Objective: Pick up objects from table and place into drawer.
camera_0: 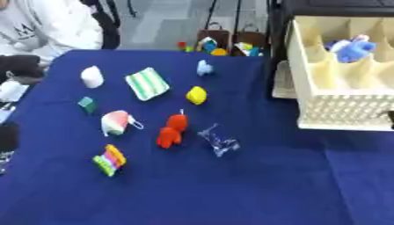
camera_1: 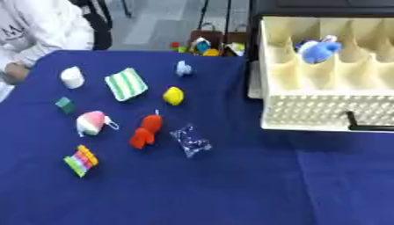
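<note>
The table point(camera_0: 231, 193) is deep blue. The drawer point(camera_1: 308, 110) is cream, with a blue plush point(camera_1: 319, 49) inside. On the table lie a green-and-white striped cloth point(camera_0: 147, 83), a yellow lump point(camera_0: 196, 95), a red toy point(camera_0: 171, 131), a rainbow-striped block point(camera_0: 110, 160) and a teal cube point(camera_0: 87, 104).

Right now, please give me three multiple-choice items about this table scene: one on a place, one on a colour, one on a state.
1. Where is the blue plush toy?
A. In a compartment of the cream drawer
B. On the blue tablecloth
C. Beside the yellow object

2. What colour is the figure next to the clear packet?
A. White
B. Red-orange
C. Green

3. What state is the drawer in?
A. Shut
B. Pulled open
C. Overturned

Answers: 1 A, the toy sits between the dividers. 2 B, the figure is plainly red-orange. 3 B, the compartments show from above.
</note>
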